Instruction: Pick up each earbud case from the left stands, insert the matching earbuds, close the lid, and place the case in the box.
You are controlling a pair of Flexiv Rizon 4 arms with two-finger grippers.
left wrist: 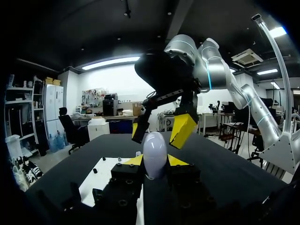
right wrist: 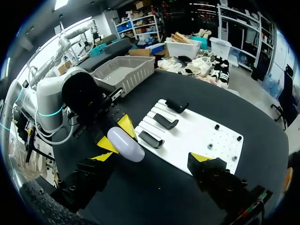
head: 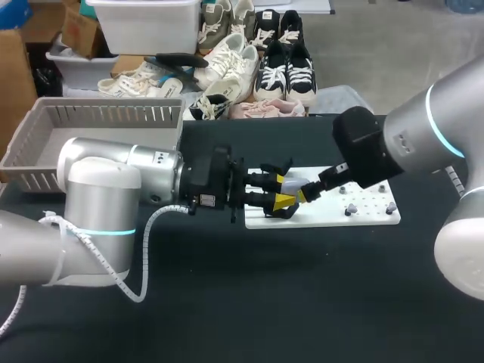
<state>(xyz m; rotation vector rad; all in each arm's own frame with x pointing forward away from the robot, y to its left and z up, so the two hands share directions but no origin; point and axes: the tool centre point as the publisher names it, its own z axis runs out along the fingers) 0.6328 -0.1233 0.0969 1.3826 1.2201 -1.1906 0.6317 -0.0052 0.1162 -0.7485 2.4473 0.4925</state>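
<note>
A white, egg-shaped earbud case (left wrist: 154, 153) stands upright between the yellow tips of my left gripper (left wrist: 154, 161), which is shut on it. In the head view that gripper (head: 283, 191) holds the case (head: 293, 187) over the left end of the white board (head: 325, 215). My right gripper (left wrist: 161, 130) hangs open just above and beyond the case, its two yellow fingertips (left wrist: 183, 129) spread to either side. From the right wrist, the case (right wrist: 125, 145) lies just ahead of my right gripper (right wrist: 151, 157), beside three empty black stands (right wrist: 166, 122).
Several small dark pegs (head: 349, 210) stick up from the right half of the white board. A grey slatted basket (head: 98, 113) (right wrist: 126, 70) sits at the table's back left, also seen from the right wrist. My right arm (head: 378, 147) reaches in over the board.
</note>
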